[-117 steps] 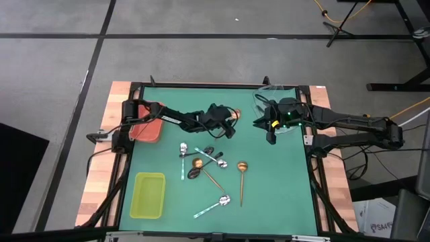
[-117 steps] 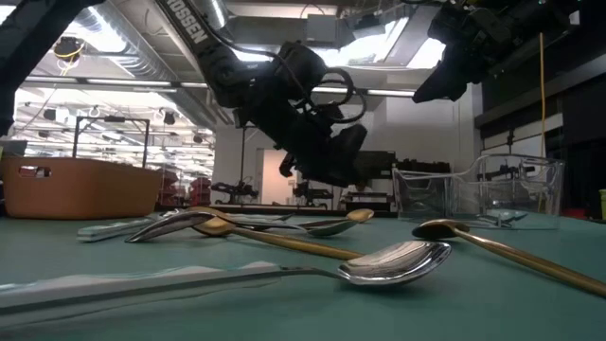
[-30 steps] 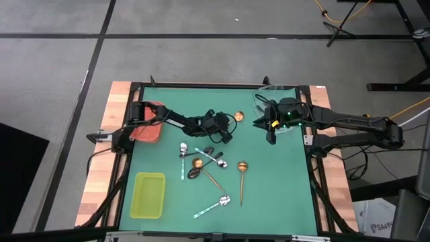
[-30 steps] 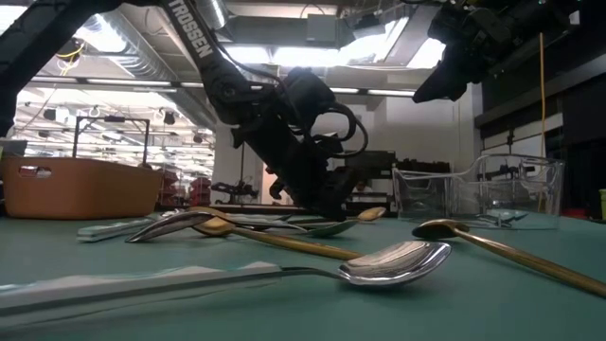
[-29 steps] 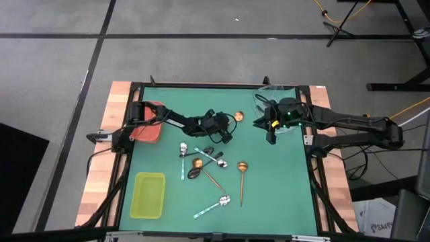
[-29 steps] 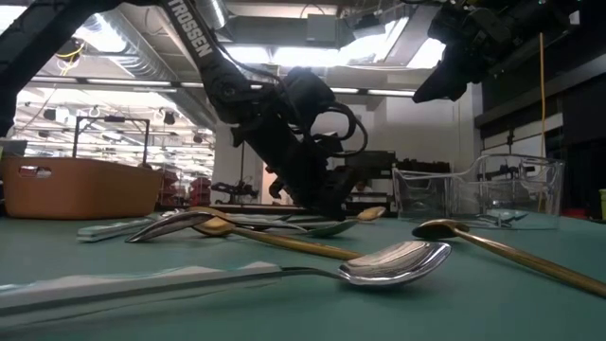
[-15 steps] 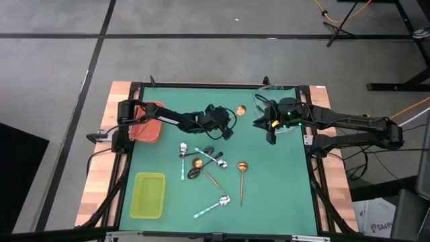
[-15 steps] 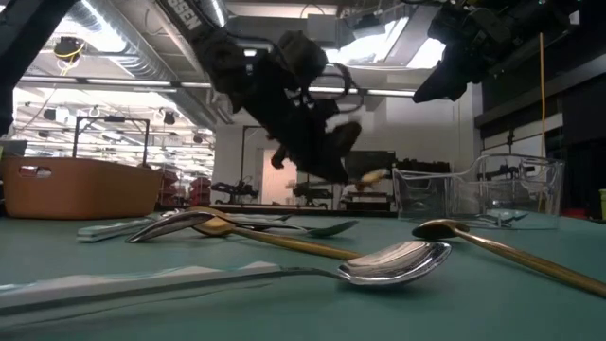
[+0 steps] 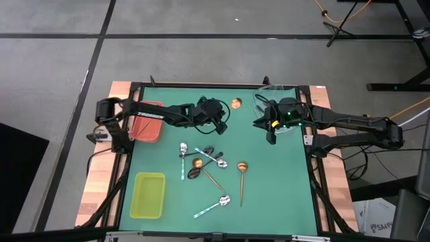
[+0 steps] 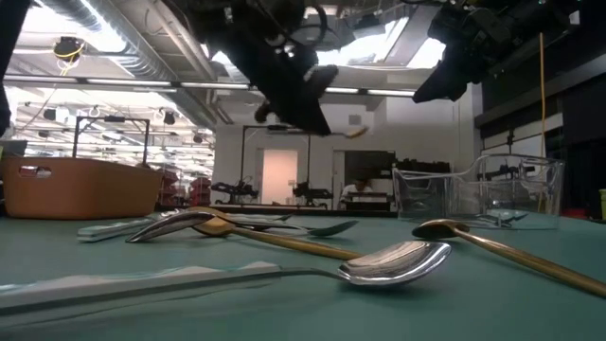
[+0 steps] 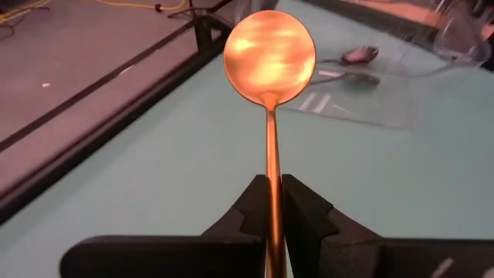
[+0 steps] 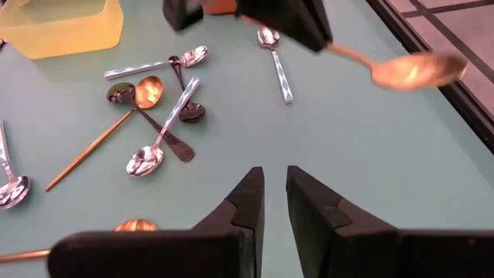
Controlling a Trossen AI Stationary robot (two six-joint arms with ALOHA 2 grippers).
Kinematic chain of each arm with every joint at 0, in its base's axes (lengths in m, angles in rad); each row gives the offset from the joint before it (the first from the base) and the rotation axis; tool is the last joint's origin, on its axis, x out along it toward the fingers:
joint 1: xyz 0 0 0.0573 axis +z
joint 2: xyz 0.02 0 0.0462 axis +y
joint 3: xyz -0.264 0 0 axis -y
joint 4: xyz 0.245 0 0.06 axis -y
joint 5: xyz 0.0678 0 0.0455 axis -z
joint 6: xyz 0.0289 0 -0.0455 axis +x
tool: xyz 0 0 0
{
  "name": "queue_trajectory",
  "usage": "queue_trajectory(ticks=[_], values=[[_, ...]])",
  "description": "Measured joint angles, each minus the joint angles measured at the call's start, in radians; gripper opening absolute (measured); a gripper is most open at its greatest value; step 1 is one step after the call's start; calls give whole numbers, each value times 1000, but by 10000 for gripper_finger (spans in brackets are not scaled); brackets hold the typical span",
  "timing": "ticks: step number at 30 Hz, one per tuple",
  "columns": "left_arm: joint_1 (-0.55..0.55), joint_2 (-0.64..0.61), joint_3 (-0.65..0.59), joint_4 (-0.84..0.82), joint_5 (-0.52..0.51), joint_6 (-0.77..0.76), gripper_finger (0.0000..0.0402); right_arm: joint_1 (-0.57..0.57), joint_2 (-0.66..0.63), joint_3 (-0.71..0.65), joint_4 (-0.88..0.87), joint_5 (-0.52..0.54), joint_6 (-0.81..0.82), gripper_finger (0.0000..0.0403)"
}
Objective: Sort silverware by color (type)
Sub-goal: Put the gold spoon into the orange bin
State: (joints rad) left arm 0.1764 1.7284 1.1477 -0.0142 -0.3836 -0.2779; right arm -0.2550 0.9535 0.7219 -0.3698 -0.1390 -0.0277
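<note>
The left gripper (image 9: 216, 115) is holding a copper spoon (image 11: 269, 62) up in the air near the far edge of the green table (image 9: 282, 195), its jaws pinched tight on the thin handle with the round bowl sticking out ahead. From the low camera the spoon (image 10: 352, 132) is hanging well clear of the tabletop. The right gripper (image 9: 271, 130) is waiting beside the clear tray (image 9: 269, 94), its fingers (image 12: 239, 202) standing only a narrow gap apart with nothing between them.

The rest of the silverware (image 9: 205, 163) is lying scattered mid-table: more copper ones, a couple of dark ones, and mint-handled spoons (image 12: 161, 145) with shiny bowls. The red tray (image 9: 146, 129) and yellow-green tray (image 9: 148, 195) are sitting on the left side.

I'd judge these spoons to be light and stiff but slick (polished metal on hard fingers tends to swivel). A slim handle like that one probably wants gripping around its middle, squarely across, so the bowl's weight isn't levering it round.
</note>
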Motion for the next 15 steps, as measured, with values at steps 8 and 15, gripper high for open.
queue_trajectory(ticks=[8,15], values=[[0,-149,0,-156,-3,0,18,0,0,0,0,0,0,51],[0,-278,1,-341,-24,-7,18,0,0,0,-1,0,0,51]])
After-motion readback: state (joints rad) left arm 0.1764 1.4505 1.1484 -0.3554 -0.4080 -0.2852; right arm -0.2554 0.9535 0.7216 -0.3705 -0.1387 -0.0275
